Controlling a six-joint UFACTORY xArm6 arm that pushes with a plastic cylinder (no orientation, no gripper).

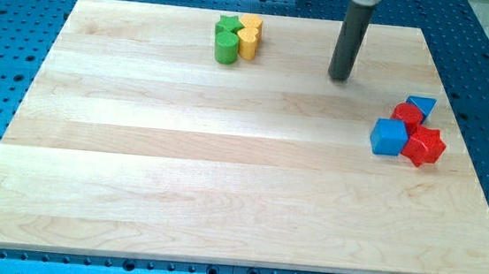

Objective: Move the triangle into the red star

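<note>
My tip (339, 77) rests on the board at the view's upper right, apart from all blocks. The blue triangle (422, 106) lies at the view's right, down and right of my tip. It touches a red hexagon-like block (407, 116). Below that block the red star (425, 147) sits beside a blue cube (389, 136), which is on the star's left. The triangle and the star are apart, with the red block between them.
At the view's top centre-left a cluster holds a green star (228, 25), a green cylinder (226, 47), a yellow hexagon-like block (252, 23) and a yellow heart (247, 41). The wooden board (224, 171) lies on a blue perforated table (2, 71).
</note>
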